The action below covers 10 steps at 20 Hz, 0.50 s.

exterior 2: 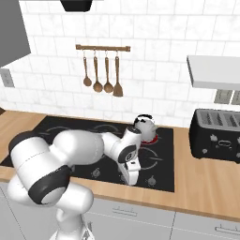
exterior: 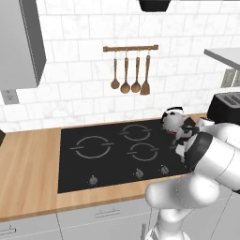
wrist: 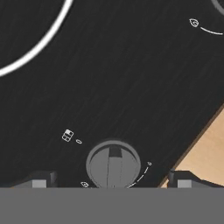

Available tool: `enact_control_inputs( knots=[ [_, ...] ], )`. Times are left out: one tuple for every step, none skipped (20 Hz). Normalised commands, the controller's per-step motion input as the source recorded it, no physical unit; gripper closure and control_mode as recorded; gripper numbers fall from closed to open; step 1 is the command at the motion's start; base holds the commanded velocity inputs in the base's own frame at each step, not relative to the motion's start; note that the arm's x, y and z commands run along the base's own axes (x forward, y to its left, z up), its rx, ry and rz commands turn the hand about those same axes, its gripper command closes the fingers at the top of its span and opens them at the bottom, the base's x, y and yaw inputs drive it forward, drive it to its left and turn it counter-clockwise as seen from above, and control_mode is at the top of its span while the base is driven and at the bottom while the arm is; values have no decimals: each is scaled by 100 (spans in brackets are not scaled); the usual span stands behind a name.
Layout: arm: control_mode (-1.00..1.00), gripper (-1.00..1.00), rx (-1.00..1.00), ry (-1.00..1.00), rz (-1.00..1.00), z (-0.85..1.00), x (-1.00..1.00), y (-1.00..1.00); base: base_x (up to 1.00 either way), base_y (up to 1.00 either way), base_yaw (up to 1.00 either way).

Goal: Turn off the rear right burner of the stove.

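The stove [exterior: 84,168] [exterior 2: 164,154] [wrist: 131,78] is a black glass cooktop set into a wooden counter. Its rear right burner [exterior: 176,133] [exterior 2: 153,137] glows reddish beneath a white kettle [exterior: 172,120] [exterior 2: 144,125], which hides most of it. My gripper [exterior 2: 132,180] [wrist: 111,179] points down at the knob row on the stove's front edge. It is open, and a round grey knob [wrist: 113,164] sits between the two fingertips [wrist: 39,179], with a gap on each side. Small printed markings surround the knob.
Other knobs [exterior: 92,179] [exterior: 138,173] [exterior 2: 96,172] [exterior 2: 151,180] line the front edge. A black toaster [exterior: 225,105] [exterior 2: 218,133] stands on the counter [exterior: 28,173] [exterior 2: 206,183] [wrist: 210,148] to the right. Wooden utensils [exterior: 130,70] [exterior 2: 103,70] hang on the tiled wall.
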Motion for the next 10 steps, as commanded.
enact_control_inputs(
  knots=[
    [-100,-100,0,0,-1,0,26,-2,0,0,0],
    [-100,-100,0,0,0,-1,26,-2,0,0,0],
    [-100,-100,0,0,0,0,26,-10,0,0,0],
    [-100,-100,0,0,0,0,15,-14,0,0,0],
    [-100,-100,0,0,0,0,3,-14,0,0,0],
    [-100,-100,0,0,0,0,0,0,0,0,0],
    [-100,-100,0,0,0,0,0,0,0,0,0],
    [-100,-100,0,0,0,0,0,0,0,0,0],
    [-100,-100,0,0,0,0,0,0,0,0,0],
    [-100,100,0,0,0,0,0,0,0,0,0]
  ],
)
